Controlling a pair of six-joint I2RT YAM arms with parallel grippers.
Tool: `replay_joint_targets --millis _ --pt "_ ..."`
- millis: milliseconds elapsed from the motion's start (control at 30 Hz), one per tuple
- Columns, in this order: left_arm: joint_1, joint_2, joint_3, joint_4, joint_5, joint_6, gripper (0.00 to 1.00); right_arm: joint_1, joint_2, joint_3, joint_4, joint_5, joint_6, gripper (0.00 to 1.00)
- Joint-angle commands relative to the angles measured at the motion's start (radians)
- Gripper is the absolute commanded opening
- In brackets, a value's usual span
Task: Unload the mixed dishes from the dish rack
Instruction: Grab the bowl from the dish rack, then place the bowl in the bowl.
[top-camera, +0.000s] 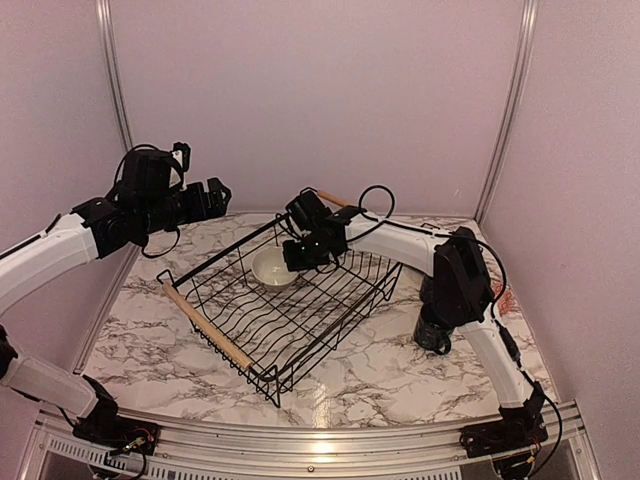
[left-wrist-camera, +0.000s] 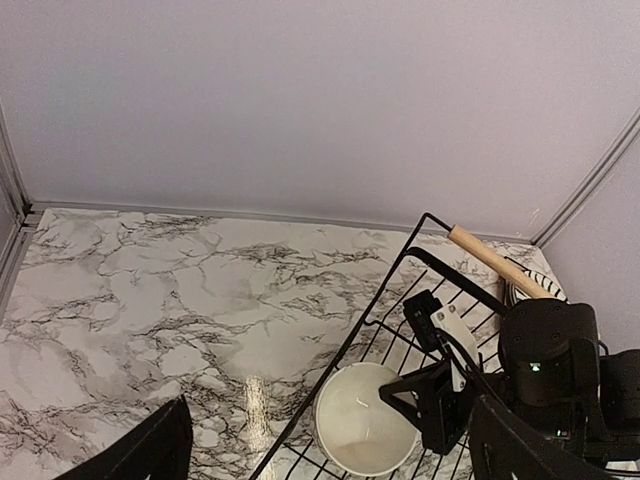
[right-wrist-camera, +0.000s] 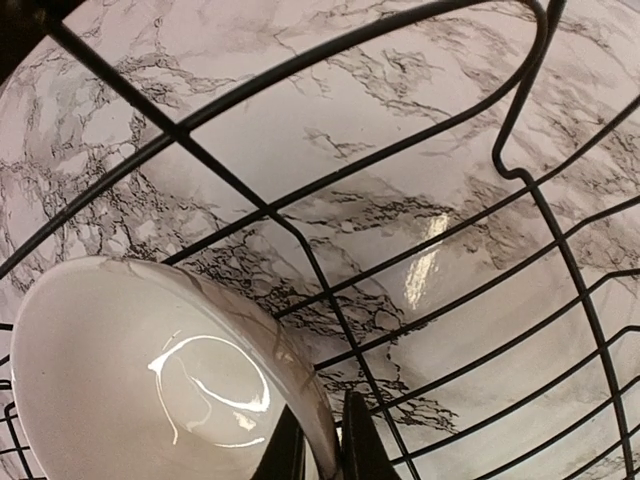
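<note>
Only one of the mixed dishes is left in the dish rack (top-camera: 331, 318), a small cream bowl (top-camera: 272, 268) at its far left corner. My right gripper (top-camera: 297, 256) reaches into the rack and is shut on the bowl's rim. The right wrist view shows the bowl (right-wrist-camera: 150, 380) with its rim pinched between the two dark fingers of the right gripper (right-wrist-camera: 322, 452). My left gripper (top-camera: 216, 194) hangs open, high above the table's far left, away from the rack. From the left wrist the bowl (left-wrist-camera: 365, 430) lies below, between the spread fingers of the left gripper (left-wrist-camera: 330, 445).
A dark mug (top-camera: 433, 333) stands on the marble table right of the rack, beside my right arm. The rack's wooden handles (top-camera: 205, 323) sit at its left and far ends. A striped plate edge (left-wrist-camera: 518, 292) shows behind the far handle. Walls close in on three sides.
</note>
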Motion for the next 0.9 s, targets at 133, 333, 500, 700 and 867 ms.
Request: replay_joint_targets --millis 133,333,500,700,867 --pt "0.002 -0.125 0.007 0.067 -0.021 0.022 0.99 -0.019 -0.233 0.008 0.083 -0.06 -0.011 0.0" --pt "0.002 -0.145 0.002 0.076 -0.003 0.027 0.99 -0.049 -0.41 -0.078 0.072 -0.066 -0.03 0.0" --pt "0.002 -0.151 -0.004 0.075 0.01 0.028 0.99 -0.091 -0.677 -0.355 0.094 0.045 -0.062 0.0" --pt "0.002 -0.14 0.0 0.1 0.029 0.039 0.99 -0.186 -1.042 -0.692 0.076 0.226 -0.053 0.0" --pt "0.002 -0.115 0.01 0.119 0.05 0.038 0.99 -0.341 -1.283 -0.881 0.019 0.31 -0.013 0.0"
